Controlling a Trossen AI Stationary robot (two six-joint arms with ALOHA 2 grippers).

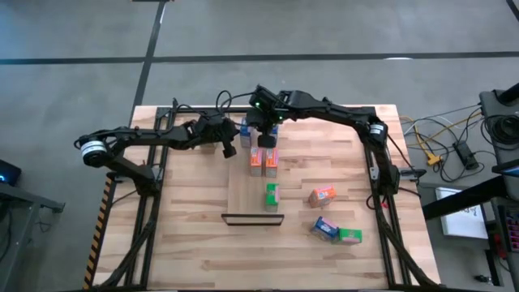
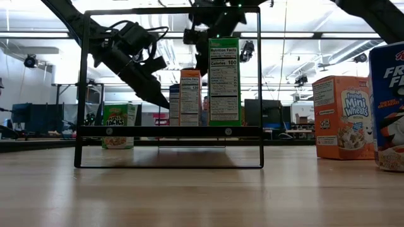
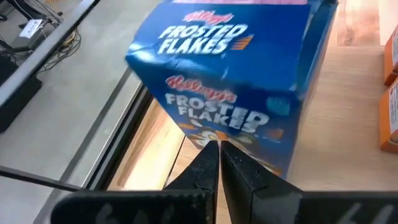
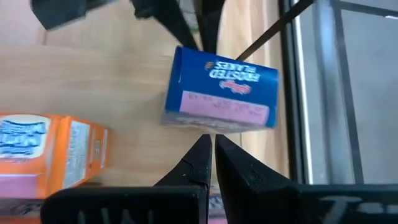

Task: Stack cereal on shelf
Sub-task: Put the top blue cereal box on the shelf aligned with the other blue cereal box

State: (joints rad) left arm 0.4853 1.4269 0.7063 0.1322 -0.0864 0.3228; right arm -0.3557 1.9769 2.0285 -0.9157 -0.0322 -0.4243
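Observation:
The shelf (image 1: 243,191) is a light panel lying on the table, its dark lip (image 1: 253,219) toward the near edge. On it stand two blue cereal boxes (image 1: 246,130) at the far end, two orange boxes (image 1: 255,160) (image 1: 271,160) and a green box (image 1: 272,195). My left gripper (image 1: 229,149) is shut, its tips right at a blue box's printed front (image 3: 230,118). My right gripper (image 1: 265,139) is shut, pointing down over a blue box's top (image 4: 221,112) beside an orange box (image 4: 50,155). My left gripper's shut tips (image 3: 217,149) stand at the lower part of a blue box's printed front, coming slanting down from the table's left; I cannot tell whether they touch it. My right gripper's shut tips (image 4: 208,143) stand over the edge of a blue box's top; I cannot tell whether they touch it.
Off the shelf to the right lie an orange box (image 1: 322,195), a blue box (image 1: 324,228) and a green box (image 1: 349,236). In the low view another green box (image 2: 118,126) stands far back on the left. Dark frame rails (image 1: 154,186) run along both table sides.

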